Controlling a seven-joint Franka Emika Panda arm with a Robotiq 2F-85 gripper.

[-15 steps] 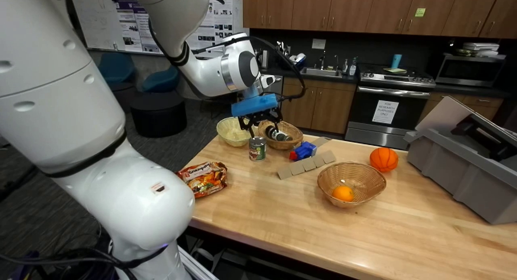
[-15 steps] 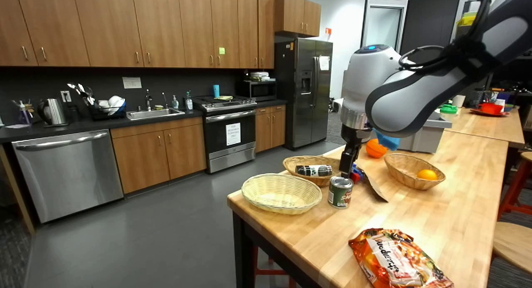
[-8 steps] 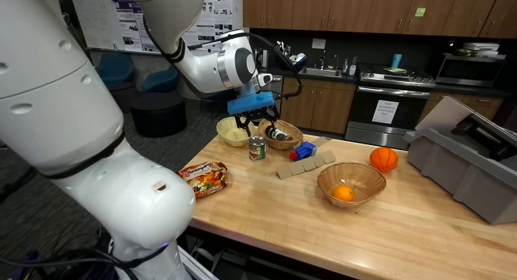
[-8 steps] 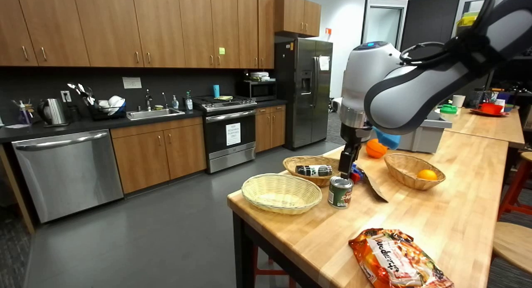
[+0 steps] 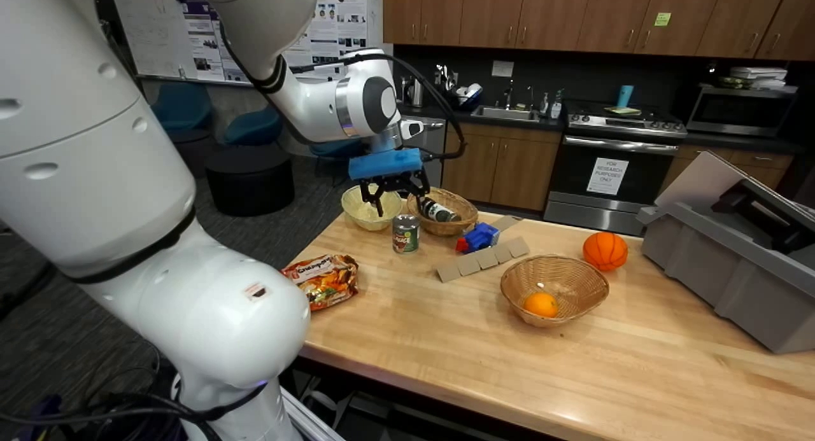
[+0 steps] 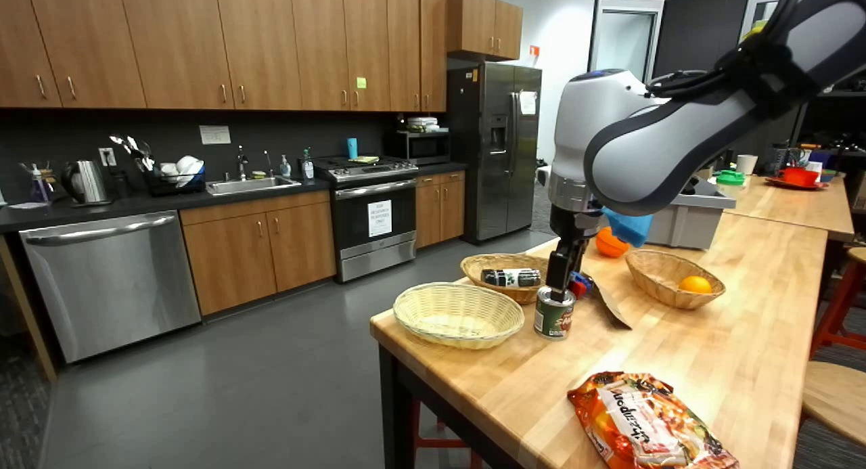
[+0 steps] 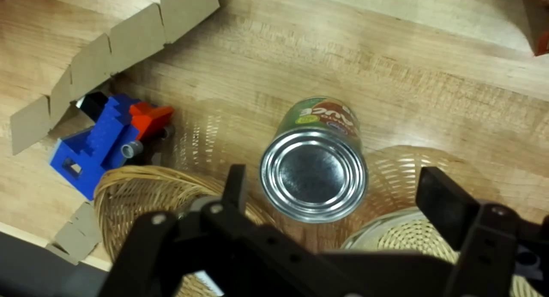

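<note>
Both exterior views share the table; the wrist view looks closely down.

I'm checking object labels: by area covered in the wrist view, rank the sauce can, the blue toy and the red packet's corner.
Largest: sauce can
Middle: blue toy
Smallest: red packet's corner, mostly cut off
Apparent size only: the can may be nearer the camera.

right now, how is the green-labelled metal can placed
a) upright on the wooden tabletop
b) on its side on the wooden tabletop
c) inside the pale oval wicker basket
a: the green-labelled metal can stands on the wooden tabletop, its round silver lid facing up.
</note>
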